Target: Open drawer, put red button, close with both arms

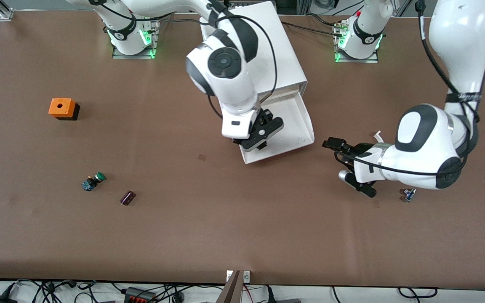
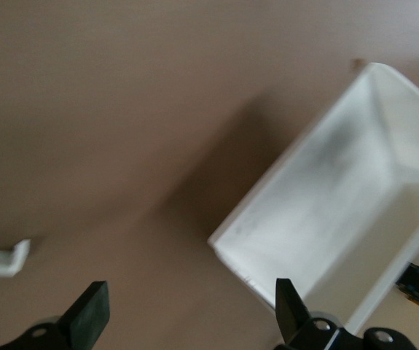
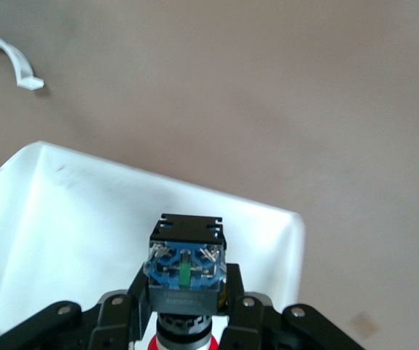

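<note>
The top drawer (image 1: 299, 120) of the white cabinet (image 1: 267, 46) stands pulled out, its tray bare. My right gripper (image 1: 262, 144) hangs over the tray's front part. In the right wrist view it (image 3: 186, 292) is shut on the red button (image 3: 186, 264), gripping the black and blue body, with the red cap toward the wrist, above the drawer (image 3: 71, 240). My left gripper (image 1: 336, 160) is open and empty, high over the table beside the drawer toward the left arm's end. Its fingers (image 2: 92, 315) face the drawer's side wall (image 2: 267, 219).
A green-capped button (image 1: 93, 181) and a small dark part (image 1: 127, 197) lie toward the right arm's end, with an orange box (image 1: 62, 108) farther from the camera. A white clip (image 1: 378, 135) and another small switch (image 1: 408, 194) lie near the left arm.
</note>
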Available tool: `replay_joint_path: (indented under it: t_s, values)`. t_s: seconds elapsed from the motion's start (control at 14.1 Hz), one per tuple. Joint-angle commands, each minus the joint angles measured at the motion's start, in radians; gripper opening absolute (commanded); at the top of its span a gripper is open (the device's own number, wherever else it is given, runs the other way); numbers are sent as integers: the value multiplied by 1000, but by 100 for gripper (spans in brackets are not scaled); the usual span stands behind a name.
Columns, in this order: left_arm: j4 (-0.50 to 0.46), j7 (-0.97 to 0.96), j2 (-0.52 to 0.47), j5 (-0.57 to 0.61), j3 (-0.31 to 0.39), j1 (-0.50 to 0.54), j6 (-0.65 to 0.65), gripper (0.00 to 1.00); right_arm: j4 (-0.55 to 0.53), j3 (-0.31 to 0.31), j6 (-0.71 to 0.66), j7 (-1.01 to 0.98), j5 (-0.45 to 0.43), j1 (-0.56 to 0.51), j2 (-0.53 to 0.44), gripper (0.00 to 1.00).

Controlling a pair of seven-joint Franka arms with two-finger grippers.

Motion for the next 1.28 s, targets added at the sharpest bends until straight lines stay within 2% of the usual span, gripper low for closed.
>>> replay_joint_path:
  t_s: [0.0,0.14,0.35,0.57,0.64,0.71,0.99,1.21]
  values:
    - [-1,-171,-62,252,2,-67,-25,100,22,-13,-16,70,0,47,32,0]
    - [23,-176,-62,394,5,-64,-44,100,23,-13,-21,92,3,50,52,0]
    - [150,-169,-5,389,15,-33,-39,100,23,-10,-19,130,5,56,75,0]
    - [137,-178,-5,392,16,-32,-39,100,25,-10,-5,132,5,61,101,0]
    - [137,-178,-1,391,16,-32,-39,100,25,-11,-2,132,5,61,103,22]
    - [137,-178,-1,391,16,-32,-37,100,25,-11,1,132,5,61,101,99]
    - [137,-181,-1,391,16,-32,-39,100,72,-13,7,259,5,60,92,100]
    - [137,-280,1,388,15,-44,-24,100,74,-22,-4,328,8,-6,31,100]
